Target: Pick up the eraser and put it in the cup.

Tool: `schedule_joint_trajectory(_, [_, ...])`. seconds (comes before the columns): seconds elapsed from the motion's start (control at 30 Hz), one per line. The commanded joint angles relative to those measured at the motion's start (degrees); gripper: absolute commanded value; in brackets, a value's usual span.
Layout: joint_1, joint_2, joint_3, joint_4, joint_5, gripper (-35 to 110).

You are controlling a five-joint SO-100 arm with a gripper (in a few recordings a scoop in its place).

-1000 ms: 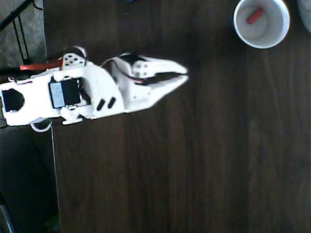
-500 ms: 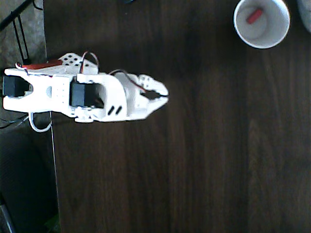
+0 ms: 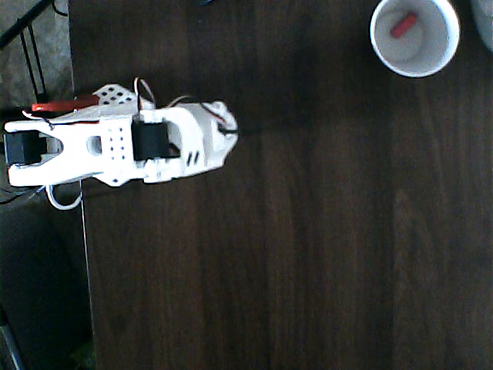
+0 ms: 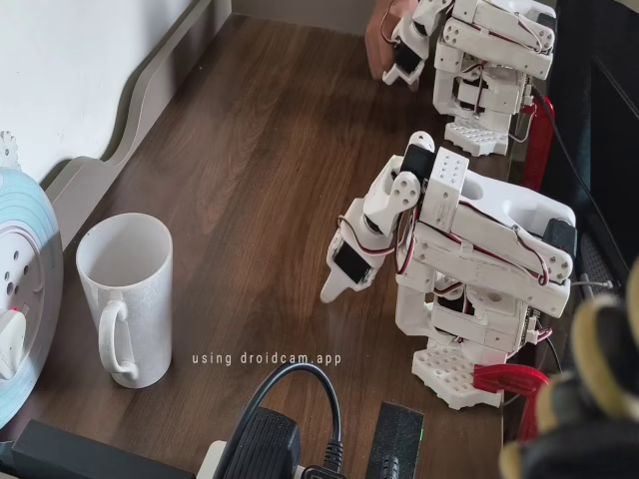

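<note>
The white cup (image 3: 375,35) stands at the top right of the overhead view, and the tiny pink-red eraser (image 3: 402,25) lies inside it on the pale grey bottom. In the fixed view the cup (image 4: 135,309) stands at the left with its handle toward the camera; its inside is hidden there. The white arm is folded back over its base at the table's left edge, far from the cup. My gripper (image 3: 226,132) points down at the dark wood, seen also in the fixed view as the gripper (image 4: 335,287), and it is shut with nothing in it.
A red-orange clamp (image 3: 55,104) holds the arm's base at the table edge, the same clamp (image 4: 509,377) showing in the fixed view. A pale rounded object (image 3: 485,23) sits beside the cup. A black adapter with cable (image 4: 265,444) lies at the front.
The arm has drawn back to the left and folded over its base. The gripper went from open to shut. The eraser stays in the cup.
</note>
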Motion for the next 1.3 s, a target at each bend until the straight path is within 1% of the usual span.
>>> schedule_joint_trajectory(0.0, [-1.4,0.8,0.5,4.4,-6.4,0])
schedule_joint_trajectory(0.23, [0.6,0.8,0.5,4.2,-3.3,0])
schedule_joint_trajectory(0.33, [0.8,0.8,0.5,4.4,-6.5,0])
schedule_joint_trajectory(0.63, [0.6,0.8,0.5,4.4,-6.6,3])
schedule_joint_trajectory(1.27, [0.6,0.8,0.5,4.4,-6.6,4])
